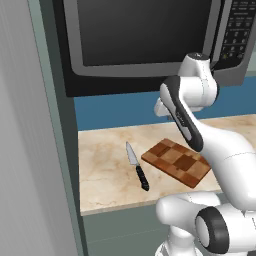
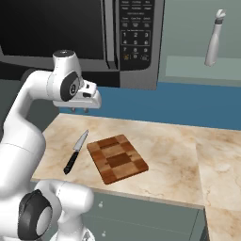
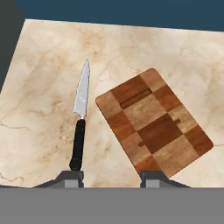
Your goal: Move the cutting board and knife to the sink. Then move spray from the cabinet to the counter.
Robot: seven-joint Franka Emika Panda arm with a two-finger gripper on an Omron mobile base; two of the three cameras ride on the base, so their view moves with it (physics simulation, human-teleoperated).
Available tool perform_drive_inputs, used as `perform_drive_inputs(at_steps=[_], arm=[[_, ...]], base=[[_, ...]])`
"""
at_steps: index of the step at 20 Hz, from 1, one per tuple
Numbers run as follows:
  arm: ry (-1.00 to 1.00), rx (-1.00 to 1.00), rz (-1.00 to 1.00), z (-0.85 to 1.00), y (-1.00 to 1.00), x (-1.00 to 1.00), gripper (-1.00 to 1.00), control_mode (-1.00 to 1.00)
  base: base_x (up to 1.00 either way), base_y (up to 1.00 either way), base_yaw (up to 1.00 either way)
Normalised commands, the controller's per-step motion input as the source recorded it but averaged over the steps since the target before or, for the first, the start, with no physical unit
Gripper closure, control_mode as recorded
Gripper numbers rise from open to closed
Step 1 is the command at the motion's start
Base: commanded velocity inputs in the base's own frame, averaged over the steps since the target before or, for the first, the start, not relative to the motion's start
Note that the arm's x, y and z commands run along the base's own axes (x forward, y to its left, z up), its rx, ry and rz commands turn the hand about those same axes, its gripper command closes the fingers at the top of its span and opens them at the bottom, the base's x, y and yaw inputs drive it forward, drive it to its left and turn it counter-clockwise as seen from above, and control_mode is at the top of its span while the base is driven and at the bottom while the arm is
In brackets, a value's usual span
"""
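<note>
Two things lie flat on the desk (image 2: 179, 155): the knife (image 3: 79, 118) and, just beside it without touching, the cutting board (image 3: 154, 122), set askew to the front edge. The gripper (image 3: 111, 178) hangs above them, its jaws apart and holding nothing. Bare marbled stone spreads to the board's right.

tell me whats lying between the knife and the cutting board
Nothing: only a bare strip of counter separates the knife from the cutting board, seen clearly in the hand view.
</note>
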Motion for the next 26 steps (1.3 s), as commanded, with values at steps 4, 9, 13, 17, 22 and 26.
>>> perform_drive_inputs(at_steps=[4, 9, 13, 17, 22, 26], arm=[[0.00, 0.00, 0.00, -0.04, 0.00, -0.06, -1.00, -1.00], [0.01, 0.00, 0.00, -0.22, 0.05, -0.24, -1.00, -1.00], [0.00, 0.00, 0.00, -0.24, 0.10, -0.24, -1.00, -1.00], [0.00, 0.00, 0.00, -0.30, 0.10, -0.25, -1.00, -1.00], [0.00, 0.00, 0.00, -0.41, 0.21, -0.22, -1.00, -1.00], [0.00, 0.00, 0.00, -0.52, 0.32, -0.12, -1.00, -1.00]], base=[[0.00, 0.00, 0.00], [0.00, 0.00, 0.00], [0.00, 0.00, 0.00], [0.00, 0.00, 0.00], [0.00, 0.00, 0.00], [0.00, 0.00, 0.00]])
